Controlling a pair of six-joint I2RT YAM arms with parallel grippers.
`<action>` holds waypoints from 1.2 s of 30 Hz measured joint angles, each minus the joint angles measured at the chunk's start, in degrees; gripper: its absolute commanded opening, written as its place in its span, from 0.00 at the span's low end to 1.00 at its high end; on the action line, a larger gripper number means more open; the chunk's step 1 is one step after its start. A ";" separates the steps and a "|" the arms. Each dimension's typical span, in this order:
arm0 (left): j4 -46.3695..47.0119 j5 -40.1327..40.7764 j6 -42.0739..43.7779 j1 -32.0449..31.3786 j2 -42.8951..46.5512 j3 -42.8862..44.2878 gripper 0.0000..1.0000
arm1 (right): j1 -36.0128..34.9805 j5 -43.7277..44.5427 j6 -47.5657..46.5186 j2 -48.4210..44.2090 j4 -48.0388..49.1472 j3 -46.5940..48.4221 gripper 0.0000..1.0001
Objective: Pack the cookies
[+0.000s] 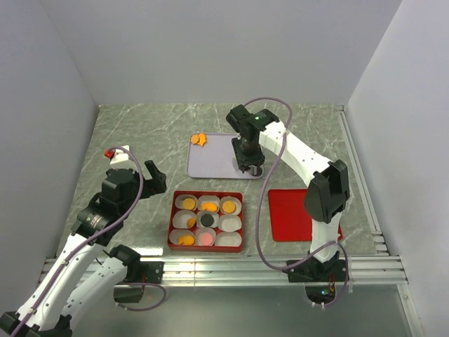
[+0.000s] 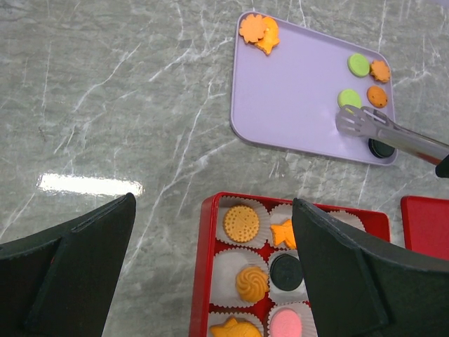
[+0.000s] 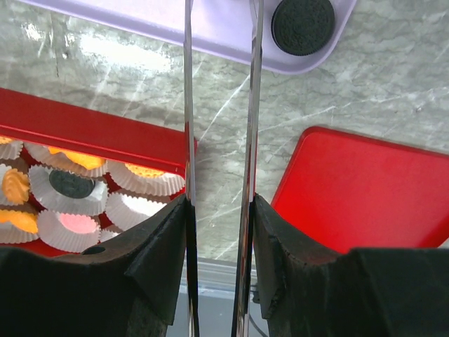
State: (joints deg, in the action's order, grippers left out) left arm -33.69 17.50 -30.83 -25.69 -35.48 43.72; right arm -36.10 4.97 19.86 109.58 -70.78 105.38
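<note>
Loose cookies lie on a lavender tray (image 2: 295,105): orange shapes (image 2: 258,31) at its far left corner, two green discs (image 2: 358,64), two orange discs (image 2: 379,70) and a black disc (image 2: 382,147) at its right end. My right gripper (image 1: 247,151) is shut on metal tongs (image 2: 386,130). The tongs' tips hover over the tray beside the nearer green disc (image 2: 349,98) and hold nothing. A red box (image 1: 207,221) of white paper cups holds several cookies, among them a black one (image 2: 287,270) and a pink one (image 2: 285,326). My left gripper (image 2: 214,203) is open and empty above the bare table left of the box.
A flat red lid (image 1: 302,214) lies right of the box, below the right arm. In the right wrist view the tongs' arms (image 3: 254,105) run up between my right gripper (image 3: 219,210) toward the tray's near right corner, where the black disc (image 3: 303,24) lies. Grey walls enclose the marble table.
</note>
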 measured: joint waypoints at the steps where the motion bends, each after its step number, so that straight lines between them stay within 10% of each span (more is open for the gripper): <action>1: 0.00 -0.02 0.00 0.00 -0.17 0.00 0.99 | 0.00 0.02 0.02 0.26 0.00 0.33 0.47; 36: 0.00 -0.04 0.11 0.00 -1.92 0.00 0.99 | 1.68 1.73 0.98 8.00 -2.01 9.33 0.50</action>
State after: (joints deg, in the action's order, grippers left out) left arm -33.69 17.45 -30.72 -25.69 -37.41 43.72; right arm -34.41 6.70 20.84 117.58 -72.79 114.72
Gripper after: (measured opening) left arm 0.994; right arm 0.503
